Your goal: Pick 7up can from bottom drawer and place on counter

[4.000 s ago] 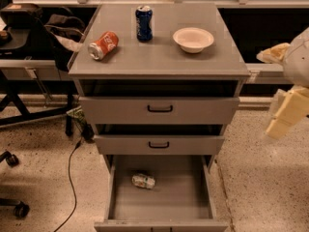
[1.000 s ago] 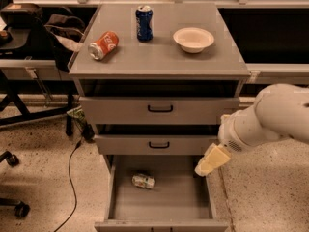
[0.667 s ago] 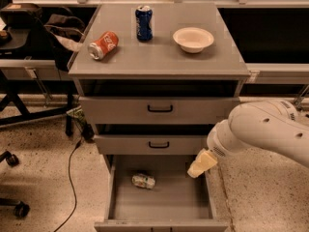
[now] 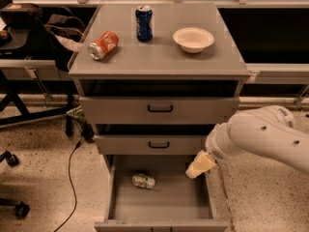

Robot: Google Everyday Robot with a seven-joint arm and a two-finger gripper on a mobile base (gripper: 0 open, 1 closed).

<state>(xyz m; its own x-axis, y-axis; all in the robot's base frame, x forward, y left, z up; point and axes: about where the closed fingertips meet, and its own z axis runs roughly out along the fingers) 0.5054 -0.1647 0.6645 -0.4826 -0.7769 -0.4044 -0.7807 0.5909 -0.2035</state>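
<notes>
The 7up can point(image 4: 144, 181) lies on its side on the grey floor of the open bottom drawer point(image 4: 183, 202), left of middle. My gripper point(image 4: 199, 165) hangs over the drawer's right side, to the right of the can and apart from it. The white arm reaches in from the right. The counter point(image 4: 159, 57) is the cabinet's flat grey top.
On the counter lie an orange can point(image 4: 103, 45) on its side, an upright dark blue can point(image 4: 144, 22) and a white bowl point(image 4: 193, 39). Two upper drawers with black handles point(image 4: 160, 109) are slightly open. A chair and a black cable point(image 4: 72, 178) stand left of the cabinet.
My arm has swung in from the right and come down, bringing the gripper left over the bottom drawer's right side. The cans have not moved.
</notes>
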